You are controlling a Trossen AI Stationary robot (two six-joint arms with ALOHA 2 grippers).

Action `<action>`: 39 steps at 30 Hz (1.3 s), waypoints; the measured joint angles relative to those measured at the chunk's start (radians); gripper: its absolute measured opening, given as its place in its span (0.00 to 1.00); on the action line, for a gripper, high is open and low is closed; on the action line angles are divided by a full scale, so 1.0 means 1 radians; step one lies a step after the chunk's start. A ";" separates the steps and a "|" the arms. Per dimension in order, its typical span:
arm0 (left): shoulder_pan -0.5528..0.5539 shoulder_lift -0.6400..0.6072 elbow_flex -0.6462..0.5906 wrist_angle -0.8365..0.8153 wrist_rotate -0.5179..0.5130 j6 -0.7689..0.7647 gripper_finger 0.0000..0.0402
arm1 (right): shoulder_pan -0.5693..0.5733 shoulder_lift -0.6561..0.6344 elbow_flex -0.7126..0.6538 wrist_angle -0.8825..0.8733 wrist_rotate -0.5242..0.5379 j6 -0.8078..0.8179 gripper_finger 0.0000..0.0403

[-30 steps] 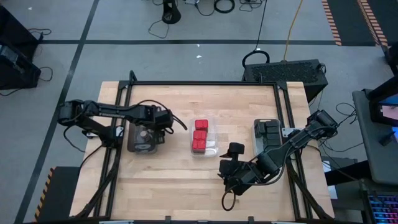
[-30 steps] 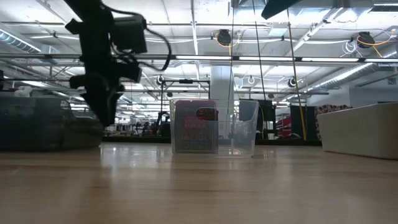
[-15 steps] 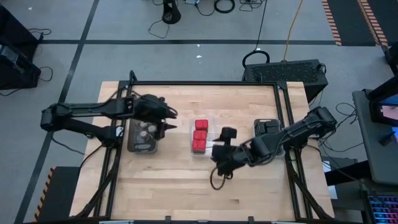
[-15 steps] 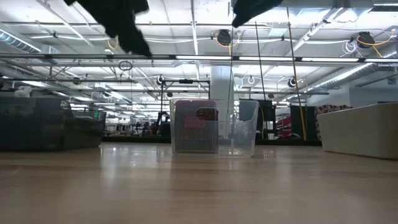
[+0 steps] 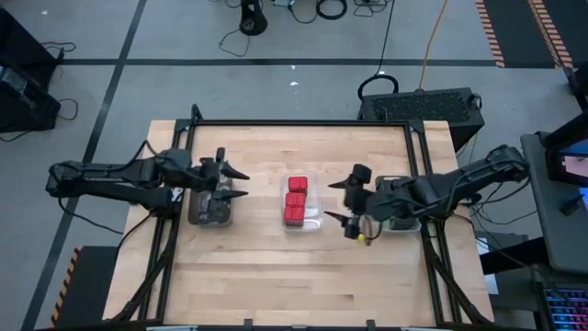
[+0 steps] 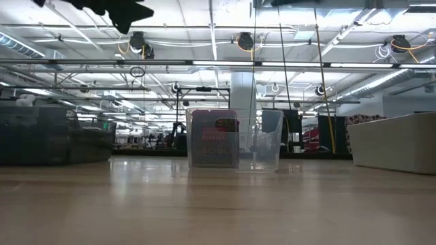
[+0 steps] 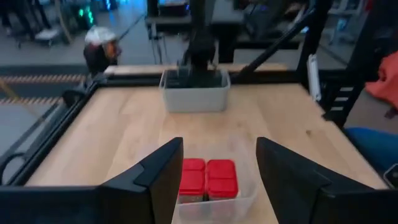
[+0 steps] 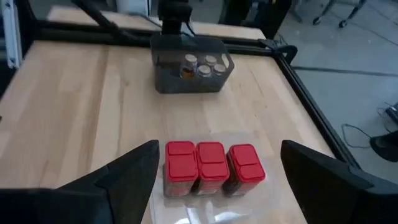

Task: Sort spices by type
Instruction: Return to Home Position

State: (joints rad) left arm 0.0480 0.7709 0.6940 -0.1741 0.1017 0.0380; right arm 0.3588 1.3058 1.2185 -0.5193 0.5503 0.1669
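High view: wood table (image 5: pixel 276 267), grey floor (image 5: pixel 230 92) w/ cables (image 5: pixel 323 9); left gripper (image 5: pixel 242 184) & right gripper (image 5: pixel 334 200) jaws apart.

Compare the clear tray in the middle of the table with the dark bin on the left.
The clear tray is see-through; the dark bin is smoky grey. The tray holds three red boxes; the bin holds small round jars. The tray sits mid-table; the bin sits toward the left side, with the open left gripper above its edge. Both are open-topped rectangles standing upright on the wooden table.
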 joint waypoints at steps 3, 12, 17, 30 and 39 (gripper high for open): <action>-0.005 -0.041 -0.078 0.118 0.000 0.001 0.52 | -0.001 -0.120 -0.199 0.185 -0.001 0.002 0.77; -0.005 -0.077 -0.234 0.258 -0.002 -0.006 0.52 | -0.046 -0.349 -0.701 0.746 -0.062 0.037 0.27; -0.005 -0.078 -0.326 0.352 -0.004 -0.032 0.52 | -0.088 -0.370 -0.817 0.854 -0.114 0.057 0.03; -0.003 -0.246 -0.496 0.474 -0.004 -0.058 0.52 | -0.253 -0.612 -1.026 0.885 -0.302 -0.004 0.00; -0.002 -0.354 -0.584 0.470 -0.088 -0.057 0.52 | -0.331 -0.810 -1.184 0.786 -0.355 0.007 0.00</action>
State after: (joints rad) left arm 0.0456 0.4168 0.1102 0.2958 0.0133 -0.0192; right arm 0.0278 0.4955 0.0343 0.2662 0.1957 0.1741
